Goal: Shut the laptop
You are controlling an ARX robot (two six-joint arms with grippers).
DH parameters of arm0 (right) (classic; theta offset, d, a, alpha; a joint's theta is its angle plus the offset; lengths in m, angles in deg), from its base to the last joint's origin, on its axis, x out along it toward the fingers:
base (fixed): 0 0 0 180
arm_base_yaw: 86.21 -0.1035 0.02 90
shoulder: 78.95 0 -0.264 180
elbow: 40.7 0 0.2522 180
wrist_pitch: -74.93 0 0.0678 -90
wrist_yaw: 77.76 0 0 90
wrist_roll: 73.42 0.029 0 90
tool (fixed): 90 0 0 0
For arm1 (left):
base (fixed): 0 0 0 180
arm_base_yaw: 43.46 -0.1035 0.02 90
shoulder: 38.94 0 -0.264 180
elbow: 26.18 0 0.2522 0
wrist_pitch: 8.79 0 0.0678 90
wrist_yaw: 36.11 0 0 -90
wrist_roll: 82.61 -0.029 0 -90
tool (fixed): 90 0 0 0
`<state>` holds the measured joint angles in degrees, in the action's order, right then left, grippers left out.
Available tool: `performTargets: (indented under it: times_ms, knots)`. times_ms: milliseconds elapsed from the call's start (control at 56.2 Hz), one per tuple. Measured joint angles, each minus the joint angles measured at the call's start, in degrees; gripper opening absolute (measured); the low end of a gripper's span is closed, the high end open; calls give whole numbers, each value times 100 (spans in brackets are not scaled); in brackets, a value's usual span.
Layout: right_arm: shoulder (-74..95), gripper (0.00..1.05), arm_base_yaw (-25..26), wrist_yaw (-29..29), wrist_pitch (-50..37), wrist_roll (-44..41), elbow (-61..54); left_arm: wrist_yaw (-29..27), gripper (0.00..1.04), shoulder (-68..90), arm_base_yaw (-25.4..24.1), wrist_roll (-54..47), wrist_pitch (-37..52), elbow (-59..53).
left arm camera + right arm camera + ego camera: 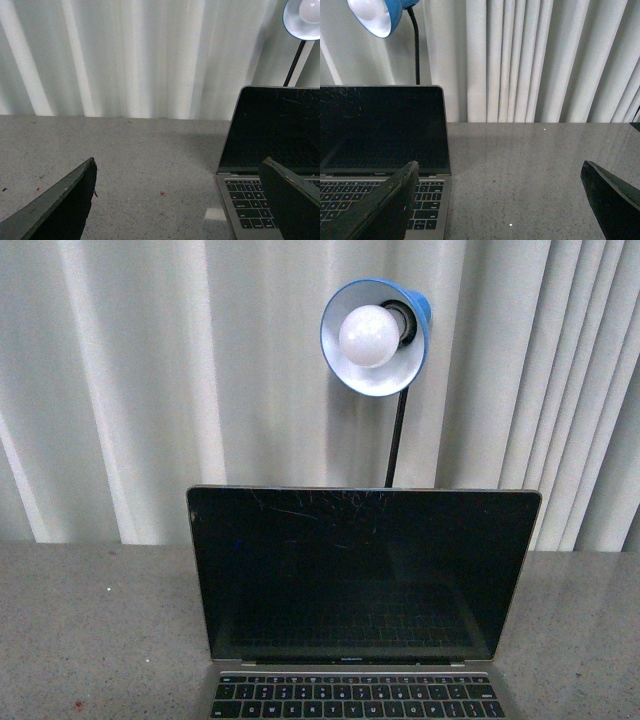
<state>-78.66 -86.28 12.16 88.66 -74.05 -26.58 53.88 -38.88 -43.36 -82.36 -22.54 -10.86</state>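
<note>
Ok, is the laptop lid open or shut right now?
Open. The laptop has its dark screen standing upright behind the exposed keyboard; both wrist views show the same.

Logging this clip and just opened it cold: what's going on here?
Nothing is being handled yet. The laptop stands open on the grey table, its screen dark and upright, with a blue lamp behind it. The left gripper and right gripper are off to either side of it, jaws wide open, touching nothing.
</note>
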Motion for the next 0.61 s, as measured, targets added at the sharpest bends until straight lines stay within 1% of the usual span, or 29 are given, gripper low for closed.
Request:
performTargets:
  times_ms: [53, 107, 125, 142, 160, 178, 214, 285, 356, 392, 445, 498, 605]
  knots:
    - [0, 97, 0, 0, 0, 0, 0, -72, 98, 24, 13, 28, -24, 13]
    - [2, 97, 0, -4, 2, 4, 0, -901, 98, 437, 160, 389, -717, 243]
    - [83, 97, 44, -92, 129, 48, 39, -1003, 98, 538, 157, 459, -789, 284]
    - [201, 97, 109, -369, 435, 109, 166, -1259, 98, 901, 133, 669, -828, 358]
    - [551, 97, 227, -730, 905, 114, 402, -1318, 98, 1128, 111, 708, -758, 383]
    - [688, 97, 262, -844, 1005, 94, 476, -1303, 98, 1351, 70, 758, -632, 400]
    - [1266, 97, 378, -1250, 1038, -68, 695, -1156, 98, 1775, 2, 778, -249, 442]
    - [2212, 97, 586, -1705, 496, -581, 1003, -920, 98, 2461, -33, 695, 560, 577]
    - [2968, 97, 737, -2013, 68, -1071, 1375, -581, 98, 3331, 9, 391, 1541, 909]
    - [3427, 97, 813, -2221, -190, -1397, 1639, -538, 98, 3718, 61, 245, 1917, 1097]
    - [3939, 97, 841, -2424, -525, -1742, 1928, -522, 98, 4345, 210, -72, 2452, 1421]
    - [4419, 97, 844, -2531, -846, -2098, 2153, -358, 98, 5053, 420, -413, 2922, 1810]
    - [5394, 97, 817, -2708, -1495, -2855, 2509, -168, 98, 6212, 907, -929, 3276, 2472]
